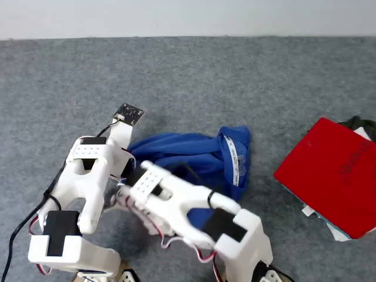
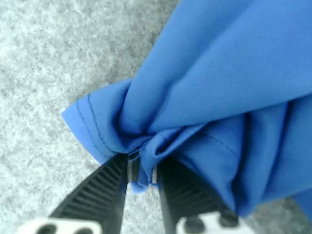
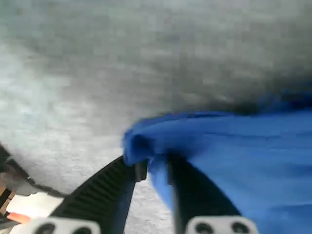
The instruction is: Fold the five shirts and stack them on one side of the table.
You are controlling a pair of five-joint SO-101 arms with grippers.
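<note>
A blue shirt [image 1: 194, 155] lies crumpled on the grey table near the middle, its collar label turned up. The left gripper [image 2: 141, 170] is shut on a bunched hem corner of the blue shirt [image 2: 219, 97], its arm [image 1: 88, 170] standing at the shirt's left side. The right gripper [image 3: 153, 170] is closing on another edge of the blue shirt [image 3: 234, 156], with its arm [image 1: 188, 205] reaching across the shirt's near side. A folded red shirt [image 1: 332, 173] tops a stack at the right edge.
The grey carpet-like table [image 1: 194, 76] stretches open toward the far wall. Under the red shirt, edges of other folded garments [image 1: 338, 232] stick out, and a dark one [image 1: 361, 124] shows behind the stack. A cable [image 1: 20, 232] trails at the near left.
</note>
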